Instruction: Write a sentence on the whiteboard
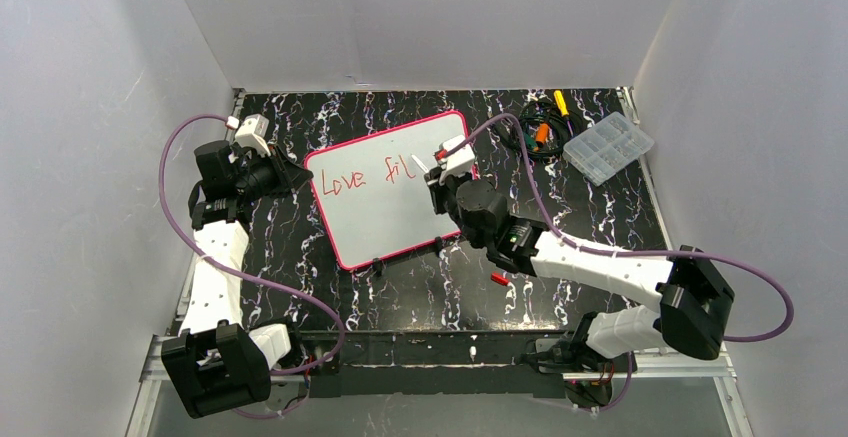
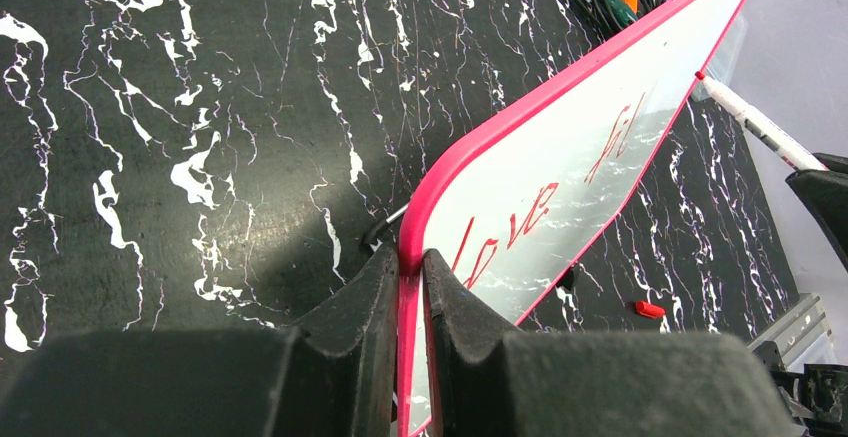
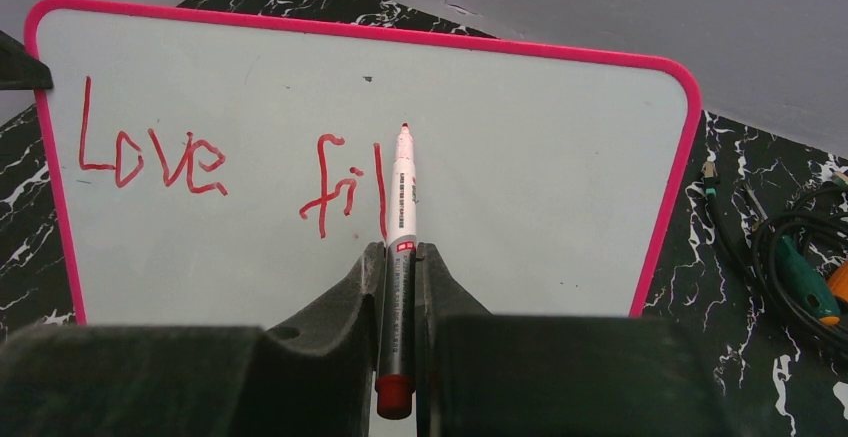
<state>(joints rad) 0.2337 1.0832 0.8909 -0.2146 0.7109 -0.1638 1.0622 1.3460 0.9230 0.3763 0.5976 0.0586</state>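
The whiteboard [image 1: 395, 192], white with a pink rim, stands propped up at a slant on the dark marbled table. Red writing on it reads "Love fil" [image 3: 215, 172]; this part of the sentence [image 1: 365, 177] sits in the board's upper left. My left gripper [image 2: 408, 262] is shut on the whiteboard's pink left edge [image 2: 470, 152]. My right gripper [image 3: 400, 252] is shut on a white marker [image 3: 402, 192] with a red tip, which is held off the board, just right of the last "l". In the top view the right gripper [image 1: 447, 179] hovers over the board's right half.
A red marker cap [image 1: 498, 279] lies on the table in front of the board. At the back right sit a bundle of cables and tools [image 1: 540, 127] and a clear plastic compartment box [image 1: 608, 147]. White walls enclose the table.
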